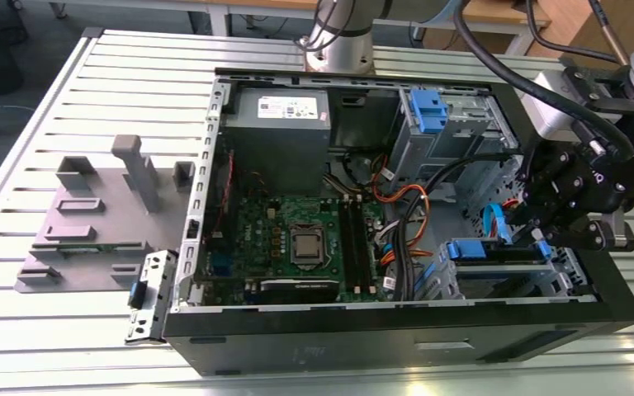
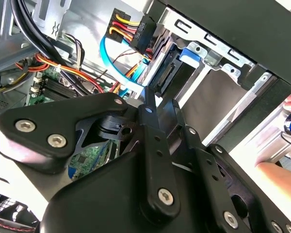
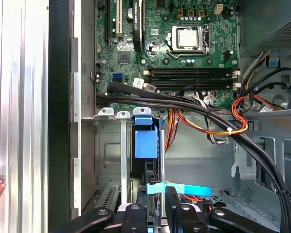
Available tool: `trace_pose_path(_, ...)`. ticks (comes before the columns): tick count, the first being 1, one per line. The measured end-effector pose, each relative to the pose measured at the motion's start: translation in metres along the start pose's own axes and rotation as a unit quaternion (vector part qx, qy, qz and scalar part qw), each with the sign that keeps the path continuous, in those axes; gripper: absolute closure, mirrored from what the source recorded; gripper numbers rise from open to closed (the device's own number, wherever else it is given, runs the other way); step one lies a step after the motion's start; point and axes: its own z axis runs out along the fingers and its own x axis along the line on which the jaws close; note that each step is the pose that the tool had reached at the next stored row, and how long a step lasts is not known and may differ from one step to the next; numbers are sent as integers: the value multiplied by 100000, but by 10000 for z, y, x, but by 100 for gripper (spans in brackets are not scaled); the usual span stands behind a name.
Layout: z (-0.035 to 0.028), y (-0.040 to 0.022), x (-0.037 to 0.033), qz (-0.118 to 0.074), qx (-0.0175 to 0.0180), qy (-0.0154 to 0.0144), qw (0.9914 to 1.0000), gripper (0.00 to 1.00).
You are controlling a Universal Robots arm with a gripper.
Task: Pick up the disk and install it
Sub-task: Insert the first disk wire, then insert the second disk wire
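The disk (image 1: pixel 482 251) is seated in the drive cage at the computer case's (image 1: pixel 405 330) lower corner, at the exterior view's right; the tool (image 1: pixel 540 235) is held just beside its blue tab (image 3: pixel 146 143); its opening cannot be told.

exterior view high over open computer case (image 1: pixel 405 330); wrist views close inside

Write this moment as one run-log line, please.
gripper: over drive cage, jaws state unclear | silver hard drive in blue plastic carrier: standing in cage slot | black computer case: open on slatted table
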Motion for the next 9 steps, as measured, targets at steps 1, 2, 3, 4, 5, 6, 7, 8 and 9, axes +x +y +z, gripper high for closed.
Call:
trace_pose_path(1, 0, -4, 0, -1, 1, 2, 100000, 71)
trace_pose_path(2, 0, -8, 0, -3, 1, 0, 100000, 71)
trace_pose_path(3, 0, -9, 0, -3, 0, 1, 100000, 71)
trace_pose_path(4, -1, -9, 0, 0, 1, 2, 100000, 71)
trace_pose_path(5, -1, -9, 0, -4, 1, 3, 100000, 71)
trace_pose_path(6, -1, -9, 0, -3, 1, 3, 100000, 71)
trace_pose_path(7, 0, -10, 0, -3, 1, 0, 100000, 71)
trace_pose_path(8, 0, -10, 0, -2, 1, -1, 100000, 71)
trace_pose_path(9, -1, -10, 0, -3, 1, 1, 100000, 71)
